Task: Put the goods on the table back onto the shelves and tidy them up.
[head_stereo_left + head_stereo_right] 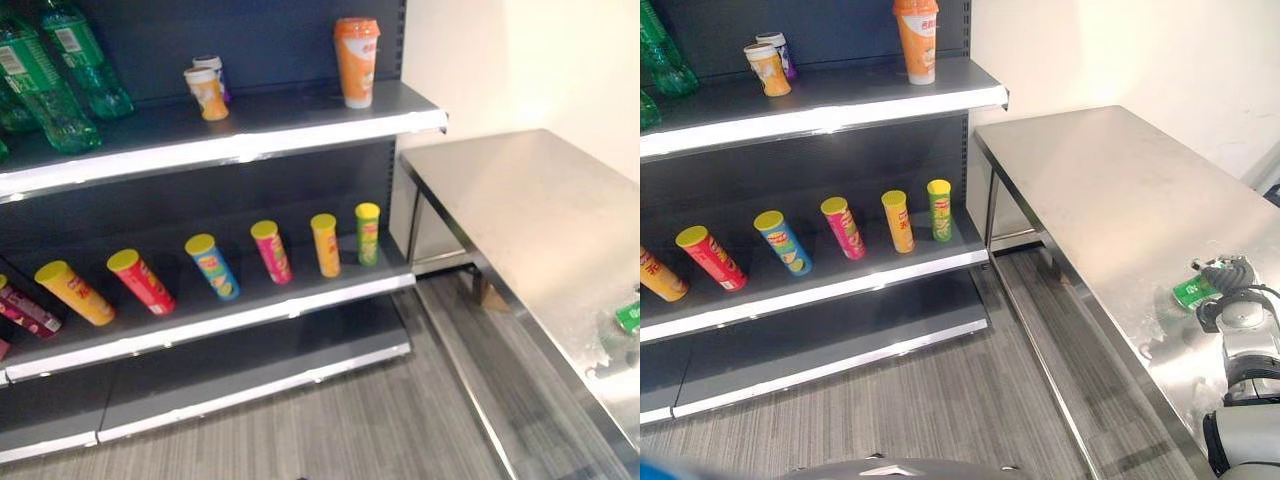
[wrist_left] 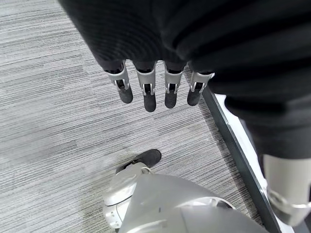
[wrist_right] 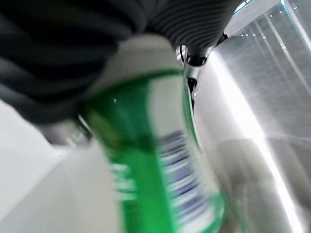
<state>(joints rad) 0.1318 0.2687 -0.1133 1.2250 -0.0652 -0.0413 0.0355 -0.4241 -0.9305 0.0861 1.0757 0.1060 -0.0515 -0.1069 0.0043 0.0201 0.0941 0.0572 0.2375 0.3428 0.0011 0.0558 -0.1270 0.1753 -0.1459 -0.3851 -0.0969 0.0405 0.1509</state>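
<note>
A green can (image 1: 1192, 291) with a white and blue label lies on the bare silver surface (image 1: 1110, 190). The dark grey shelves (image 1: 250, 120) carry yellow-lidded tubes (image 1: 268, 252) in yellow, red, blue, pink, orange and green, an orange cup (image 1: 357, 60) and green bottles (image 1: 60, 70). The floor (image 1: 350, 420) is grey-striped.

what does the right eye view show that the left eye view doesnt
Right eye view: the right hand at the near edge of the steel table, on a green can; whether its fingers wrap the can is hard to tell here.

Left eye view: more of the green bottles on the top shelf, and the purple tube at the left of the middle shelf's row.

Both: the tall orange cup, two small cups, the row of tilted snack tubes and the table.
</note>
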